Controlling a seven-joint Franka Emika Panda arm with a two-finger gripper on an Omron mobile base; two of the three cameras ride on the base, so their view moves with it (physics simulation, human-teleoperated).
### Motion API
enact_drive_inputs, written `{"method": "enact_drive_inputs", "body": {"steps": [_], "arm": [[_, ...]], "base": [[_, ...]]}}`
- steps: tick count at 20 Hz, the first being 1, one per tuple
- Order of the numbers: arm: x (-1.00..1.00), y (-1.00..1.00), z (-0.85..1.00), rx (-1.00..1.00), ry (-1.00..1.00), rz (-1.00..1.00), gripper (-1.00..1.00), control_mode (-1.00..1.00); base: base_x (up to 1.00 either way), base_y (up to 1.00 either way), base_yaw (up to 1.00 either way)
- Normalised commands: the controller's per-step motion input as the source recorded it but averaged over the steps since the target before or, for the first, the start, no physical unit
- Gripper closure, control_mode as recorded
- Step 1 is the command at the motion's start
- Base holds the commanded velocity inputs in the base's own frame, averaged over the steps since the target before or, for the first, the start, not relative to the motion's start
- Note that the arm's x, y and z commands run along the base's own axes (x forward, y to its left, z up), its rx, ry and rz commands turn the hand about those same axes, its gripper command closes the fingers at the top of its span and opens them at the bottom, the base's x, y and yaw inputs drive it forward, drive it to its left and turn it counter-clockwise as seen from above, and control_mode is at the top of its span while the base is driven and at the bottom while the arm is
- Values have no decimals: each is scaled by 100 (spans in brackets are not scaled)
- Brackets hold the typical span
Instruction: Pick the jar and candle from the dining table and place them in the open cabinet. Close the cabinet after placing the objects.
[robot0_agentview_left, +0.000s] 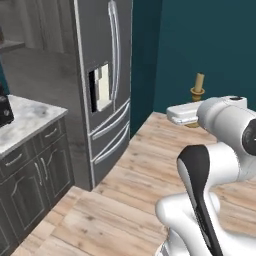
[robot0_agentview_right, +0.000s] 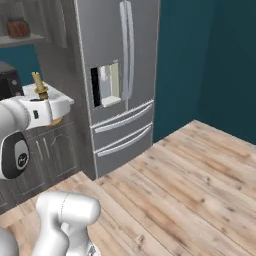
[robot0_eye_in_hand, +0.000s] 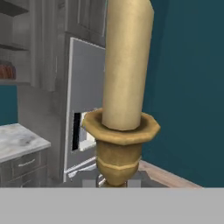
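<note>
I have gripper (robot0_eye_in_hand: 114, 183) clamped on candle (robot0_eye_in_hand: 124, 83) holder base, carried upright mid-air near fridge (robot0_agentview_right: 117, 75). Jar (robot0_agentview_right: 18, 27) on cabinet shelf (robot0_agentview_right: 22, 40) (upper left). Risk: candle tipping, clipping shelf edge.

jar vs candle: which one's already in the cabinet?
The jar: it sits on the shelf of the open cabinet, upper left in the right base view. The candle is upright in the gripper, jaws shut on its holder.
</note>
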Motion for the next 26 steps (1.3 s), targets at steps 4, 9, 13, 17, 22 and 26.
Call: {"method": "enact_drive_inputs", "body": {"steps": [4,9,13,17,22,26], "arm": [[0,0,0,0,0,0,100,100],[0,0,0,0,0,0,100,100],[0,0,0,0,0,0,100,100],[0,0,0,0,0,0,100,100],[0,0,0,0,0,0,100,100],[0,0,0,0,0,0,100,100]], "base": [[62,-29,39],[69,-18,37],[66,0,37],[66,0,41],[46,0,34],[25,0,27]]}}
